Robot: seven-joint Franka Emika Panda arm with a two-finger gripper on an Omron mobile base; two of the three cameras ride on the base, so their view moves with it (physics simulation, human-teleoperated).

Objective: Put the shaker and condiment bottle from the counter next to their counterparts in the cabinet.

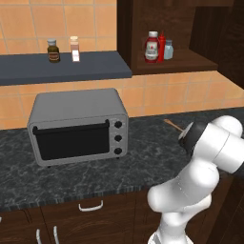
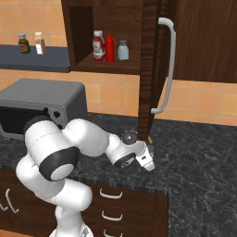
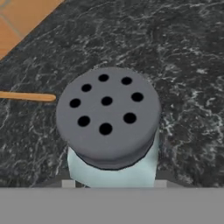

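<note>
1. Grey-topped, pale blue see-through shaker (image 3: 109, 131) stands upright on your dark marbled stone surface (image 3: 183, 65), close under the tool (image 2: 149, 163).
2. You cannot tell how wide the tool is.
3. Stout red white-capped bottle (image 1: 151, 46) sits in the brown wooden cabinet (image 1: 167, 66).

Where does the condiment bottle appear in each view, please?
Left base: condiment bottle upper right, on the cabinet shelf.
Right base: upper left of centre, same shelf.
Hand: faces the shaker, counter behind it.
Landmark: slim red bottle beside it.
</note>
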